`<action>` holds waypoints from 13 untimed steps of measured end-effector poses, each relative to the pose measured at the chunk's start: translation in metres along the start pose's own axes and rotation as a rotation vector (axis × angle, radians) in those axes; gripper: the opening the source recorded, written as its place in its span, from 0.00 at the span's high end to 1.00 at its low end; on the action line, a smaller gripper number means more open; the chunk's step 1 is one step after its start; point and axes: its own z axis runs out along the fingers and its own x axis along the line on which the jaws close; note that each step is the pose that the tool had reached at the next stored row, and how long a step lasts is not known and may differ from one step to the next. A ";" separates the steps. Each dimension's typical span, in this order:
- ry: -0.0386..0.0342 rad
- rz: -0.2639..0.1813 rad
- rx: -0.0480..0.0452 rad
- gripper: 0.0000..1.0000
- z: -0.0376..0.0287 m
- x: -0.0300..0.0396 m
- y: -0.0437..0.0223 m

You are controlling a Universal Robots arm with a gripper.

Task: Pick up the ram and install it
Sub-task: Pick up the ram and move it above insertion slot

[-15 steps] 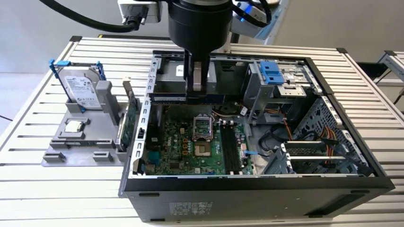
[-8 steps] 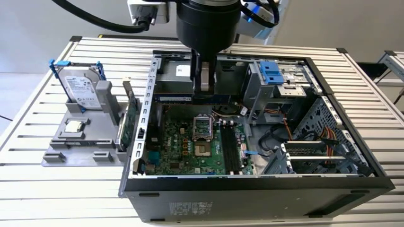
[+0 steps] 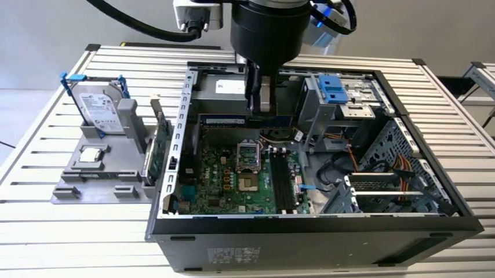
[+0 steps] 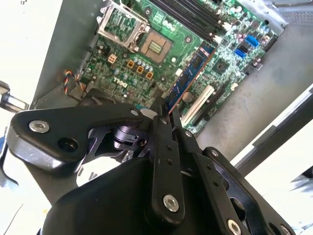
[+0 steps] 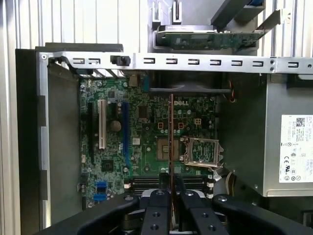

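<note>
1. hand (image 5: pixel 171 196) linkages sat closest to both wrist cameras, clenched on the ram (image 5: pixel 171 137), which stuck out from the fingertips edge-on.
2. beneath, the table (image 3: pixel 77 243) carried the open computer case (image 3: pixel 309 231). in the exterior view the hand hung inside the case's far end, holding the ram above the motherboard (image 3: pixel 232 185) and touching nothing that i could see.
3. first risk, as i judged it: the ram lay crosswise to the dark memory slots (image 3: pixel 280 182). pressing down without turning it would have jammed the contact edge on the board rather than in a slot.
4. second risk: the grip took only one end of the stick, so an uneven push could have tilted it, flexed it or let it slip.
5. third risk: the cpu socket (image 3: pixel 246 156) lay open on the board below, and a dropped stick could have struck it.
6. writing: a white printed label (image 5: pixel 296 149) sat on the power supply (image 5: pixel 288 98). another sat on the hard drive (image 3: pixel 99 110) standing in the grey rack (image 3: pixel 101 185) beside the case, and small white lettering marked the motherboard. i left all of it unread.
</note>
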 end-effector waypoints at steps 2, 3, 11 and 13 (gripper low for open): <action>0.0000 0.000 0.0000 1.00 0.0000 0.0000 -0.0034; 0.0000 0.000 0.0000 1.00 0.0000 0.0000 -0.0049; 0.0000 0.000 0.0000 1.00 -0.0002 -0.0001 -0.0143; 0.0000 0.000 0.0000 1.00 -0.0002 -0.0001 -0.0163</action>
